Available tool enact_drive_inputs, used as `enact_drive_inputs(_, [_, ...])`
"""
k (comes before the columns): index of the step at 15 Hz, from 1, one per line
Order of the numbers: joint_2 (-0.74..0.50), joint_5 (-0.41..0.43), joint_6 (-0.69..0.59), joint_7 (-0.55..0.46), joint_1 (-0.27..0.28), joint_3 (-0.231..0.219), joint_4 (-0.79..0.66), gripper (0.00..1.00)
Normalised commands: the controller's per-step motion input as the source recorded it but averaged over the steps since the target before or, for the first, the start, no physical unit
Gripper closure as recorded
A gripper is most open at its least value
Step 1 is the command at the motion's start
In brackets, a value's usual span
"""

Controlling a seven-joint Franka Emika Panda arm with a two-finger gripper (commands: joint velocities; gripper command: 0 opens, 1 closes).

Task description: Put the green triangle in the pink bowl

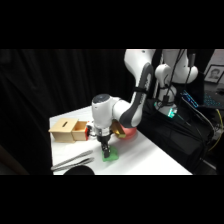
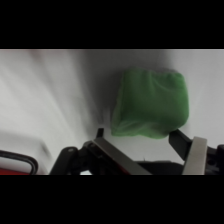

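Hovering low over the green triangle [image 1: 109, 154], my gripper [image 1: 104, 150] sits right on top of it near the front of the counter [image 1: 145, 155]. In the wrist view the green triangle [image 2: 150, 102] fills the space ahead of the two fingers [image 2: 177, 139], which stand spread with one at each lower corner of the block, so I read the gripper [image 2: 137, 137] as open and not yet clamped on anything.

The pink bowl [image 1: 129, 132] is mostly hidden behind the arm, only a reddish edge peeking out, beyond the block. Wooden box [image 1: 69, 130] sits to the left in the side view, metal tongs [image 1: 72, 161] lie along the front edge nearby.

Risks as I judge them:
- block is a rounded wedge, so if the fingers close on sloped faces it may squirt out or twist;
- fingers seem near the block's edge, not its middle, so a shallow pinch could drop it on the lift;
- can't see the bowl rim well, so the carry could clip it or release short;
- tongs are close, and a slide could hit them.
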Motion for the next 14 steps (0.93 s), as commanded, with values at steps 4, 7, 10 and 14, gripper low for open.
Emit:
enact_drive_inputs(4, [-0.21,0.005,0.01,0.06,0.108,-0.067,-0.24,0.00])
enact_drive_inputs(7, [-0.17,0.018,0.00,0.03,0.084,-0.032,-0.21,0.00])
enact_drive_inputs(10, [-0.17,0.002,0.00,0.04,0.086,-0.044,-0.20,0.12])
enact_drive_inputs(14, [-0.19,-0.011,0.01,0.05,0.092,-0.054,-0.21,0.50])
